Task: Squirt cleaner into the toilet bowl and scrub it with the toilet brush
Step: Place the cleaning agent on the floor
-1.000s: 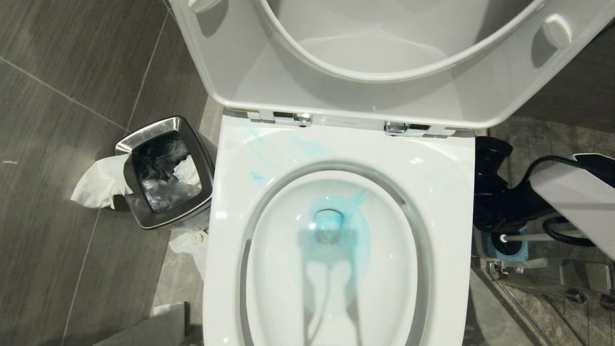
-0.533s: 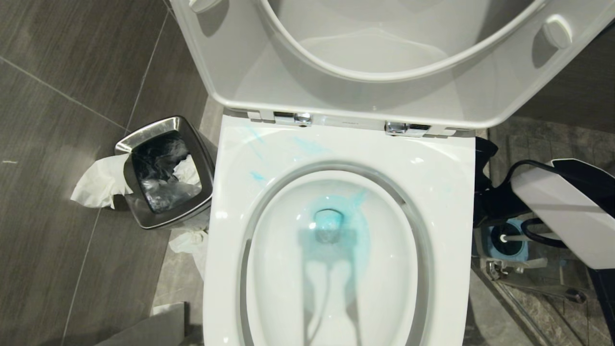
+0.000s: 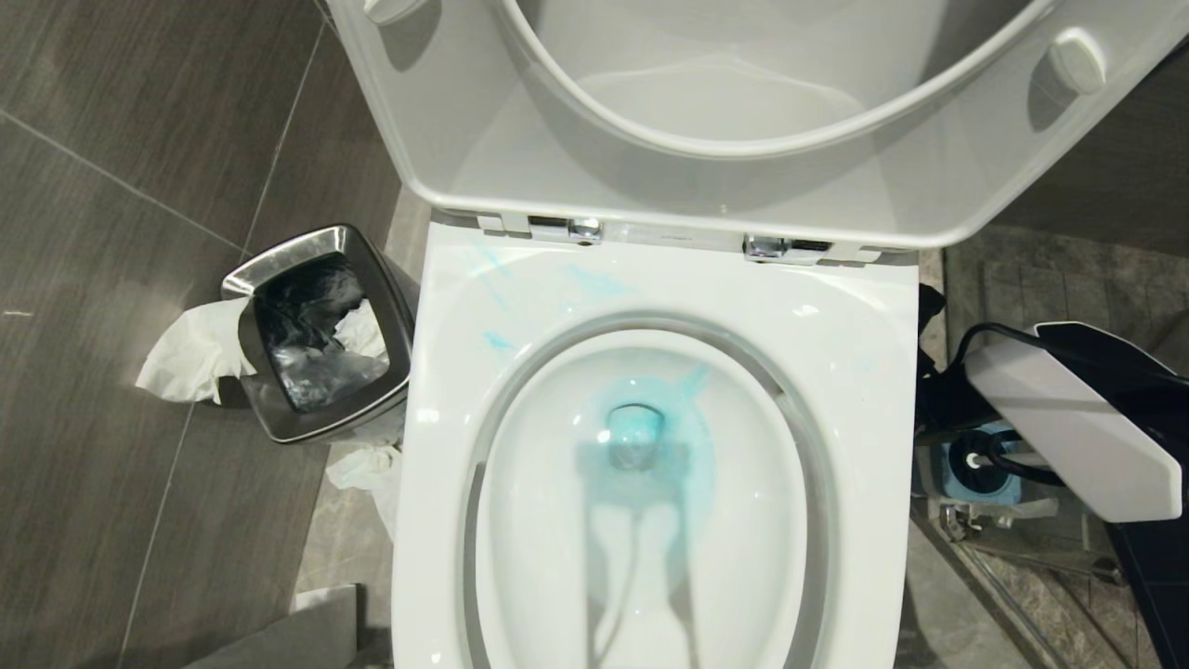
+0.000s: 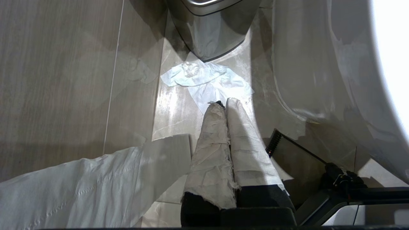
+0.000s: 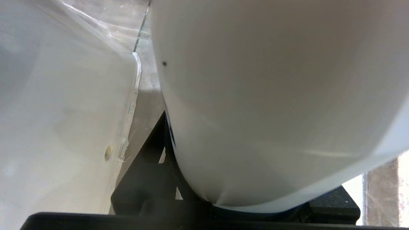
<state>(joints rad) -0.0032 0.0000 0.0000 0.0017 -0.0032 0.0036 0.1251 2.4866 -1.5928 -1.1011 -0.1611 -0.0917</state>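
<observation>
Two steps make up this job, and the first looks done: the cleaner lies as a turquoise pool around the drain of the toilet bowl, with pale streaks on the rim at the side away from the working arm. Scrubbing has not begun. The toilet brush stands in its blue-and-grey base on the floor, right beneath the right arm, and only its white handle end shows.

Seen from above, the right end effector is hidden by the toilet. In its own wrist view a big, smooth, white rounded body fills nearly everything just ahead of its black frame. I cannot tell whether it grips that body or merely hangs close to it. The bowl's outer wall rises just beside it.

The left end effector is closed, its paper-wrapped fingers pressed together and gripping nothing. It hangs low beside the bowl. Crumpled tissue lies ahead of it, and the steel waste bin stands just beyond.

As I judge it, the next move calls for the right end effector to be free. It should then settle around the slim handle, lift the brush straight out of the base, and swing it over the rim into the blue water without catching the porcelain edge.

Glossy porcelain will be slippery, and the handle is thin. The raised seat and lid leave the basin open. Dark tiles cover the floor, and more tissue spills beside the bin.
</observation>
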